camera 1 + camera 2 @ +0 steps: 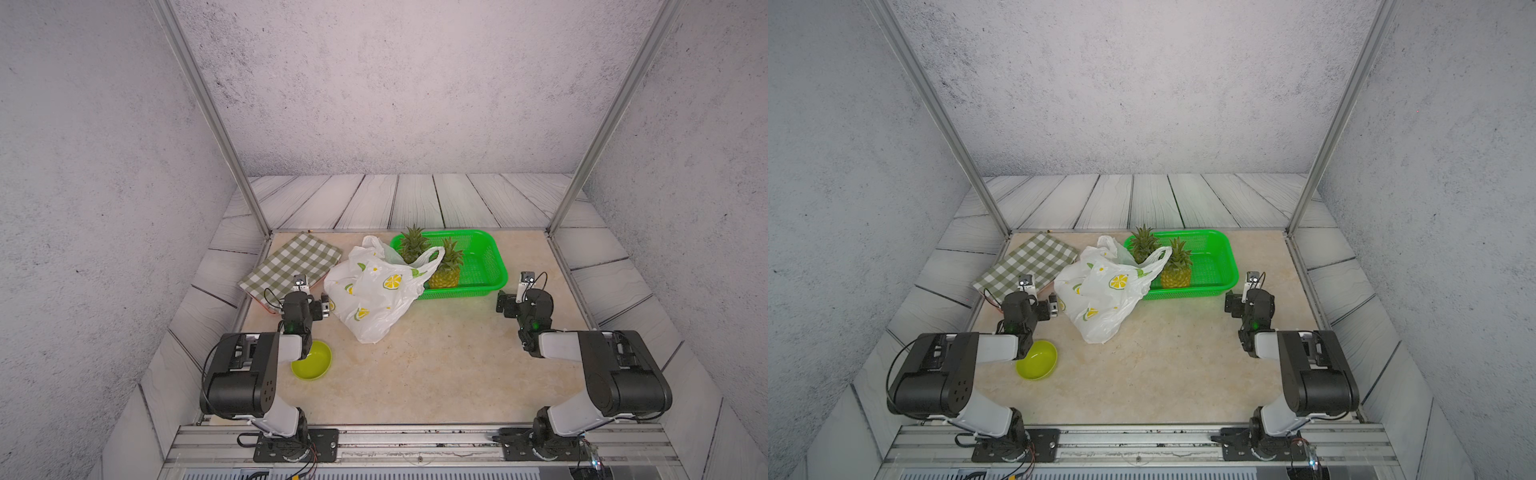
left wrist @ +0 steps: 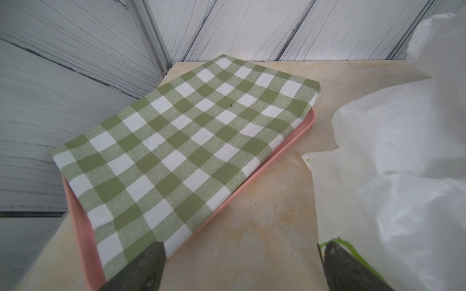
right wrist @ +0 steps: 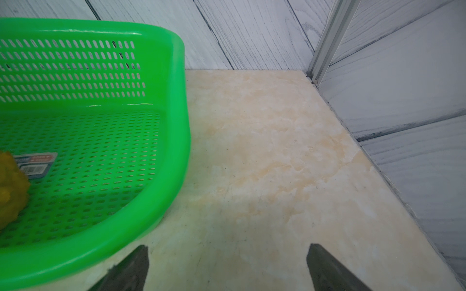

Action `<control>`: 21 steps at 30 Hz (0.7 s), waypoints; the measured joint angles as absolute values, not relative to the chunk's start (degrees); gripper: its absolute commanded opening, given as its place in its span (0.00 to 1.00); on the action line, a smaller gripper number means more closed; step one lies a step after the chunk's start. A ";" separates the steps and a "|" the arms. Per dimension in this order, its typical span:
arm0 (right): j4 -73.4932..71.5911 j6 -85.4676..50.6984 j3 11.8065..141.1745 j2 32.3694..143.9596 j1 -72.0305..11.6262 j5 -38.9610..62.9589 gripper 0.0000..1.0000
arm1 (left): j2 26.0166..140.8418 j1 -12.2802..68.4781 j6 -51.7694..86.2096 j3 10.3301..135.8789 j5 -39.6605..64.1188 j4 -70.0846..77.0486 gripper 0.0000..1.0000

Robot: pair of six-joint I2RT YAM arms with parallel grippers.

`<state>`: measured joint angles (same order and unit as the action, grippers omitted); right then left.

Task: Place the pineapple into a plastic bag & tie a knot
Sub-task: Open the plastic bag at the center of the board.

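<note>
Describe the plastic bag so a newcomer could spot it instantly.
Start at the green basket at the back of the table. At its end nearer the checked cloth slumps the plastic bag. It alone is crinkly white film printed with lemon slices.

Whitish plastic bag [image 1: 374, 299] with yellow lemon slices and green leaves, bright green perforated basket [image 1: 469, 291], yellow pineapple [image 1: 445, 277] with a green top, green-and-white gingham cloth [image 1: 291, 264], pink tray [image 2: 80, 239], lime bowl [image 1: 316, 363], creamy marbled surface [image 1: 436, 374].
</note>
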<state>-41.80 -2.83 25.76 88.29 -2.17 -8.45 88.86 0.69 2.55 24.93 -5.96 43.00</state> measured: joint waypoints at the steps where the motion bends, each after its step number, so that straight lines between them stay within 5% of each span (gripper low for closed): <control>1: -41.80 -2.83 25.76 88.29 -2.17 -8.45 0.99 | 88.84 0.69 2.55 24.93 -5.96 43.00 0.99; 16: -41.63 -2.83 25.76 88.20 -1.93 -7.62 0.99 | 88.33 0.69 2.52 24.93 -5.98 42.81 0.99; 21: -29.65 -4.95 29.26 81.87 -1.96 -10.04 0.99 | 77.71 1.28 5.65 30.96 -9.37 25.28 1.00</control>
